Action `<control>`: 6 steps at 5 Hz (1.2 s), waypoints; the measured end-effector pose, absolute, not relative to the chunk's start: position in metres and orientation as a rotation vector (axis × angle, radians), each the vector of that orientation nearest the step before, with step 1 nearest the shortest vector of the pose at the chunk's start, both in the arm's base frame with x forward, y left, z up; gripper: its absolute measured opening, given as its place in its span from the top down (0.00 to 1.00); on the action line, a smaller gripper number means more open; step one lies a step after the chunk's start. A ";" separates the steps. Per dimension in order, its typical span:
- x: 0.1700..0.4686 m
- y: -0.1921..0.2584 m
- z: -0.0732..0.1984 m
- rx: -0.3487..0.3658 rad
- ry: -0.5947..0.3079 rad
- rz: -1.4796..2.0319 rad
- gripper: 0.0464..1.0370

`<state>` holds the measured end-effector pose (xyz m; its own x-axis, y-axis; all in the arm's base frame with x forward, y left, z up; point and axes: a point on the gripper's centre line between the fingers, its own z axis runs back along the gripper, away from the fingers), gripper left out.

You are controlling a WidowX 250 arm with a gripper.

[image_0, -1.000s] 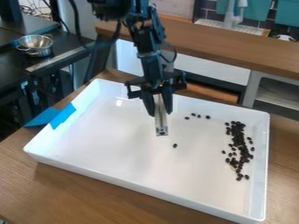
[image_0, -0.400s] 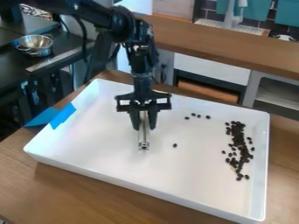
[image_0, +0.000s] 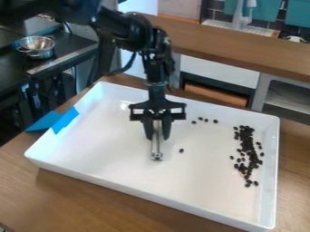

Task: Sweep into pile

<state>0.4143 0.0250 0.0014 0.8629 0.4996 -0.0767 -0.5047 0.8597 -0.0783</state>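
1. Beans (image_0: pixel 245 150) await a sweep as the black tool (image_0: pixel 157 137) hangs over the white tray (image_0: pixel 100 152), its fingers (image_0: pixel 166 130) closed around a slim metal bar (image_0: pixel 156 148).
2. The bar points down toward the tray floor; whether it touches cannot be told. It looks stiff and narrow, well suited to nudging, likely to let beans slip past on either side. A firm, upright grip high on the bar seems best.
3. A lone bean (image_0: pixel 181 150) sits near the bar, at its 3 o'clock.
4. Farther out, four beans (image_0: pixel 205 120) lie apart from the rest, toward the tray's 2 o'clock.
5. The main cluster gathers at 3 o'clock, loose and stretched along that side. Each bean is probably light, hard and prone to roll on the smooth floor; slow, low strokes against the outer edges should serve better than pinching.
6. Blue tape (image_0: pixel 65 120) marks the rim at 10 o'clock; the wooden surface (image_0: pixel 66 195) carries the tray.
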 end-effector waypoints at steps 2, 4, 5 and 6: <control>0.423 0.000 -0.002 -0.106 0.063 0.521 0.67; 0.437 -0.028 -0.003 -0.113 0.056 0.515 0.67; 0.442 -0.048 -0.003 -0.113 0.066 0.506 0.67; 0.452 -0.068 -0.004 -0.117 0.072 0.507 0.67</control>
<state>0.4516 -0.0685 -0.0045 0.8719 0.4798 -0.0978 -0.4881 0.8677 -0.0938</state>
